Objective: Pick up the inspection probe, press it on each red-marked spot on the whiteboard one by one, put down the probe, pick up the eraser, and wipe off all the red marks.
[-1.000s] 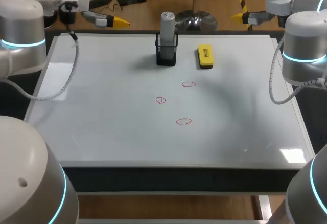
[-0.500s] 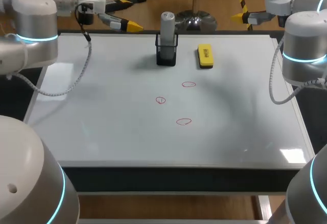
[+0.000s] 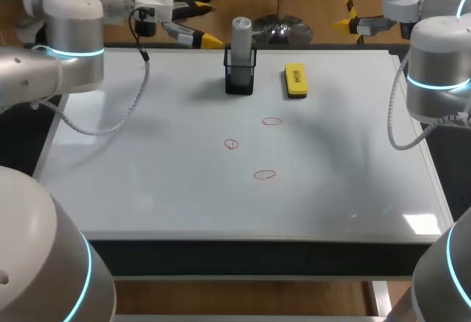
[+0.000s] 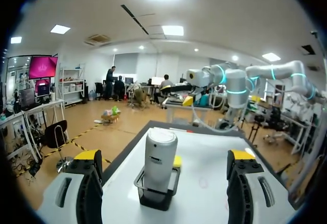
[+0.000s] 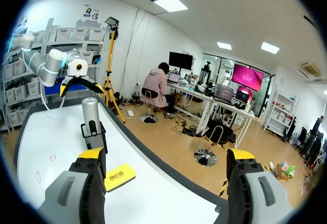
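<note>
Left wrist view: left gripper (image 4: 166, 157), fingers gaping, facing inspection probe (image 4: 160, 152) standing in holder (image 4: 153, 196), presumably for pickup; right gripper (image 5: 166, 155) gaping likewise.

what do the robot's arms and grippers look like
The left arm and right arm are silver-grey with rounded joints, each ringed by a glowing cyan band, and white wrist housings. A grey cable loops from each wrist. The left gripper and right gripper have light grey fingers, black inside, with yellow tips.
</note>
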`<state>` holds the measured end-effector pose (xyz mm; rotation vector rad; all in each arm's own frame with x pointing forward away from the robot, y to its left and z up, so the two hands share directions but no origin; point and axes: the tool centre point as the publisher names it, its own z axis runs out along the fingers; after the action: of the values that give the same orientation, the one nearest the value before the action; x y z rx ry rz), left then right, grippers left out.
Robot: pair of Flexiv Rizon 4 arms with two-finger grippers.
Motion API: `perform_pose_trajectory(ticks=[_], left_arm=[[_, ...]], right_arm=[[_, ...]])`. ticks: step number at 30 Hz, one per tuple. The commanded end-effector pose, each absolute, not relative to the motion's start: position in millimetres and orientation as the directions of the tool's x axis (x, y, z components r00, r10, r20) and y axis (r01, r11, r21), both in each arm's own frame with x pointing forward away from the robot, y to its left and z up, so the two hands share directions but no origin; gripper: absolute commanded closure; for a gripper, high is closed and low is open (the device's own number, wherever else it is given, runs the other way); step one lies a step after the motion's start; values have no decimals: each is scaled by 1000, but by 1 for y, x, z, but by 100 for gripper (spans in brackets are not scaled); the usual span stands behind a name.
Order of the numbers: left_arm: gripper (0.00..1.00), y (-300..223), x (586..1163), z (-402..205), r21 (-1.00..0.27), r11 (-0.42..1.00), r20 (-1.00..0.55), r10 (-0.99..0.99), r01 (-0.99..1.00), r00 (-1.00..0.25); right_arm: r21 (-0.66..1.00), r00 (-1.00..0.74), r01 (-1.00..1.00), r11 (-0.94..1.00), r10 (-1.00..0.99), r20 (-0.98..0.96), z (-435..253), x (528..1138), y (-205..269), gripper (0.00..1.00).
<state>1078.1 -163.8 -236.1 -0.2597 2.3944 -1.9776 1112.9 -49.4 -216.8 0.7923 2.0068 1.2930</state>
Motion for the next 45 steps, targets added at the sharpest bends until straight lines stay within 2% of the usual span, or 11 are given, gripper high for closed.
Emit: perform_pose_trajectory(ticks=[1,19,41,43,44,45], left_arm=[[0,-182,1084,-246,-980,167,90,-127,-111,-988],[0,-225,1097,-270,-985,144,81,-135,-100,-988],[0,-230,1107,-283,-986,133,82,-114,-97,-990],[6,-230,1108,-283,-986,132,83,-111,-97,-990],[18,-230,1108,-283,-987,131,83,-109,-97,-991],[41,-230,1109,-284,-987,131,83,-107,-96,-991]], right_arm=[[927,-631,154,342,756,-174,-217,1113,-50,0],[927,-631,154,342,756,-174,-217,1113,-50,0],[927,-631,154,342,756,-174,-217,1113,-50,0],[927,-631,154,342,756,-174,-217,1113,-50,0],[927,-631,154,342,756,-174,-217,1113,-50,0],[927,-631,154,342,756,-174,-217,1113,-50,0]])
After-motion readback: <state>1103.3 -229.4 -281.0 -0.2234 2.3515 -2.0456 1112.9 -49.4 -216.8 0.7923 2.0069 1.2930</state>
